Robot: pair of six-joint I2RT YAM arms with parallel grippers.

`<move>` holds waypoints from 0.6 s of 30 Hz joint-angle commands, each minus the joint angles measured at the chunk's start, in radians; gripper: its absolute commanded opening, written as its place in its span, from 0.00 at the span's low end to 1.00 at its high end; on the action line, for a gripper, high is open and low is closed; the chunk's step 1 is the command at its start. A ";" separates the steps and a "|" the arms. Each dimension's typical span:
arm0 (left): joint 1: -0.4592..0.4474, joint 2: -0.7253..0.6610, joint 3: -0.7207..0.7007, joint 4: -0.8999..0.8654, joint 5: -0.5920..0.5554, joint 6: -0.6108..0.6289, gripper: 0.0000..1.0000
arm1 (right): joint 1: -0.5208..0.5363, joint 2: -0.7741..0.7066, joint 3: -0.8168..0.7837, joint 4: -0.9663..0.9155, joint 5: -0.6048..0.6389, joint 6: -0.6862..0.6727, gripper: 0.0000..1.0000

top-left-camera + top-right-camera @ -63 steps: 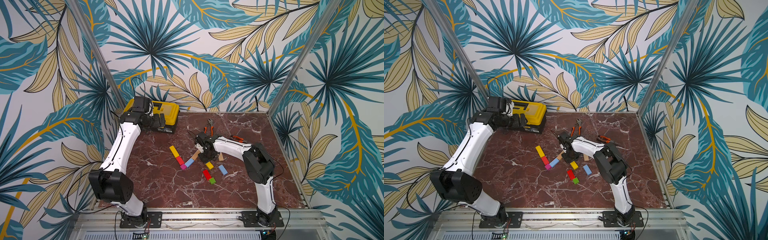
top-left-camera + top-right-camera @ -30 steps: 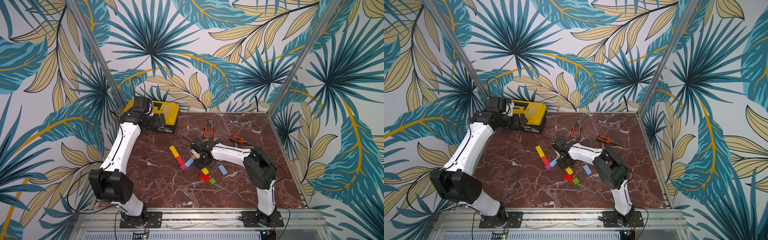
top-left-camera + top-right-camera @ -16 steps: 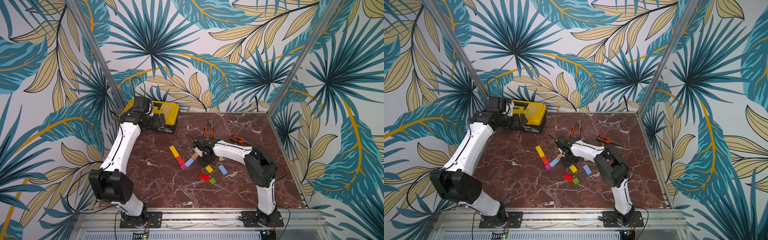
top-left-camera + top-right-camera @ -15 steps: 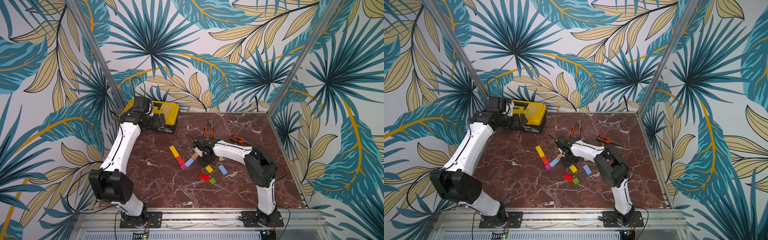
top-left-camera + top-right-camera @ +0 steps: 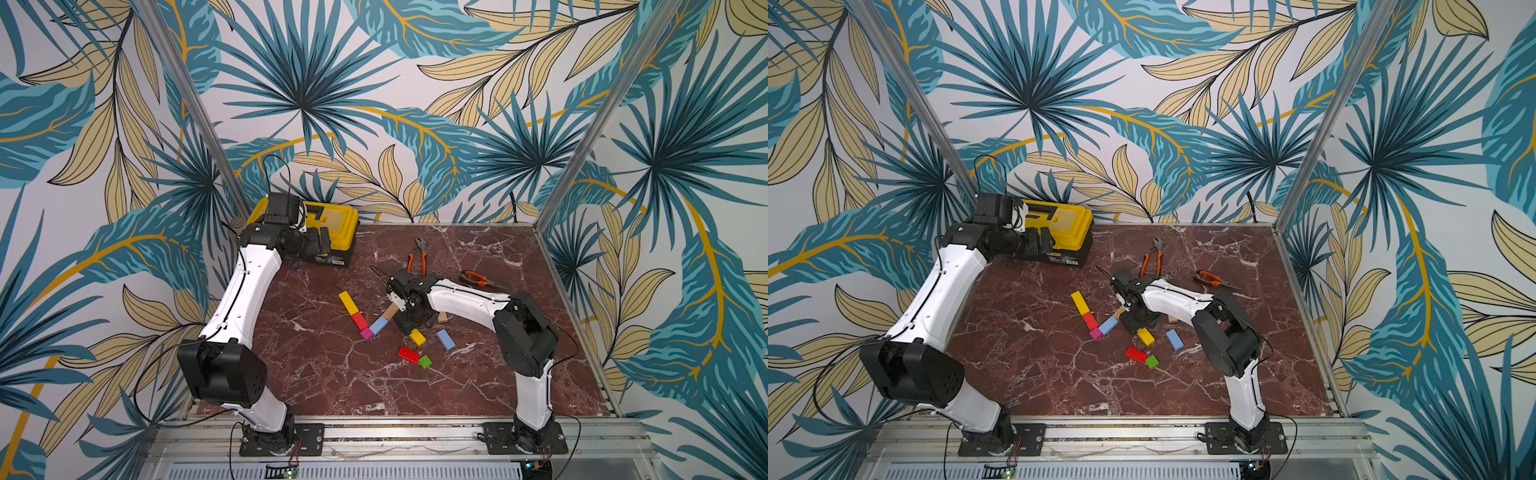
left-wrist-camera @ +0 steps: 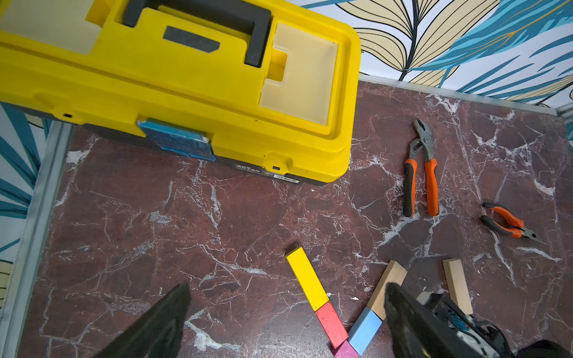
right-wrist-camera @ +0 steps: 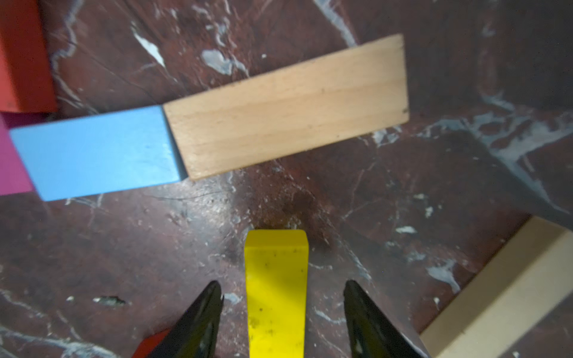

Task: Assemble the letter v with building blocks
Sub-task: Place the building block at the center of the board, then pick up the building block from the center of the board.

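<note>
**Letter at centre, spares to its right**

In both top views the table (image 5: 316, 374) fills the lower middle of the frame. The toolbox (image 5: 332, 226) sits in its upper left corner, against the wall. The letter v (image 5: 360, 321) lies at the centre, its point toward the lower edge. Five loose building blocks (image 5: 417, 337) lie scattered just right of and below it. Pliers (image 5: 417, 257) lie above and right of the letter; second pliers (image 5: 478, 279) lie right of those.

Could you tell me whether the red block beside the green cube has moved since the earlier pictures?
Yes. The red block has turned and slid slightly toward the robot's left, judged against the green cube, which has stayed put.
</note>
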 commanded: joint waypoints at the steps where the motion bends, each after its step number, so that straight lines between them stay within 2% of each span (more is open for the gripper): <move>1: 0.012 -0.009 -0.008 0.009 0.008 0.012 0.99 | 0.021 -0.092 -0.040 -0.030 0.015 0.005 0.65; 8: 0.012 -0.010 -0.009 0.009 0.007 0.011 0.99 | 0.121 -0.165 -0.150 -0.023 0.005 0.026 0.69; 18: 0.012 -0.013 -0.011 0.009 0.007 0.010 0.99 | 0.172 -0.146 -0.227 0.036 -0.014 0.088 0.69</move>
